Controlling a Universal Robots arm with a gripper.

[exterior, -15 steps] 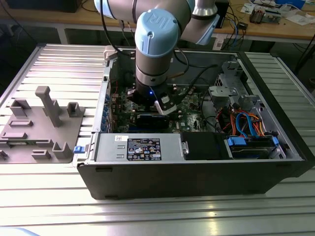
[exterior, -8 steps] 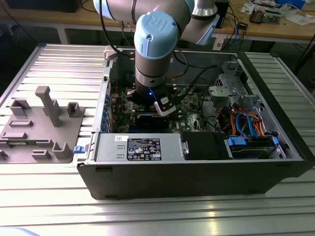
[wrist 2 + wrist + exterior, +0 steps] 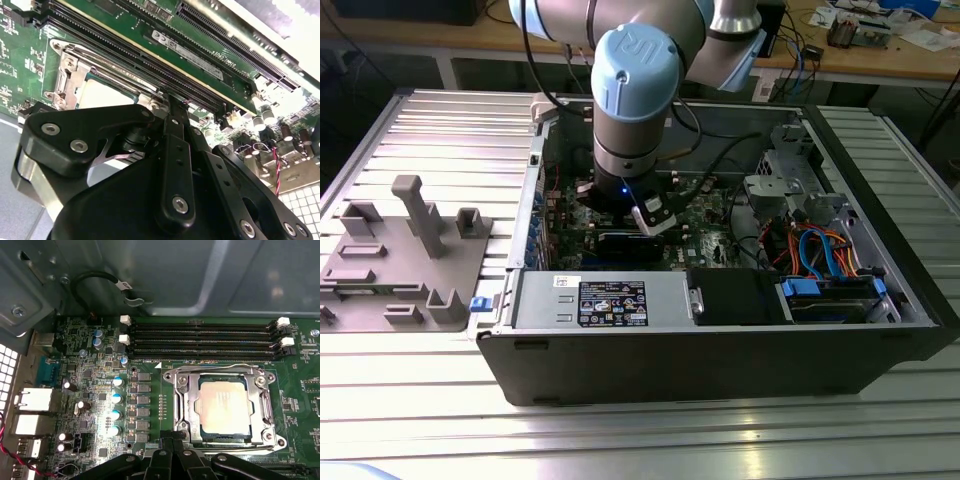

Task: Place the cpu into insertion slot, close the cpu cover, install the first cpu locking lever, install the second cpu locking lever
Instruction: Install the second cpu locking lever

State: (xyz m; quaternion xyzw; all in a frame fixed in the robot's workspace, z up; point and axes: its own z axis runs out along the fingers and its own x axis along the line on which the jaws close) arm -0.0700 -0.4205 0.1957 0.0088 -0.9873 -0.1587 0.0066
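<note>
Hovering tool, fingers pinched together and empty, at socket edge; cpu seated, cpu cover down framing it.

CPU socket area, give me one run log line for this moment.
silver-grey square cpu: seated in socket | silver metal frame cpu cover: closed over it | end effector: at the cover's edge | fingers: closed together
</note>
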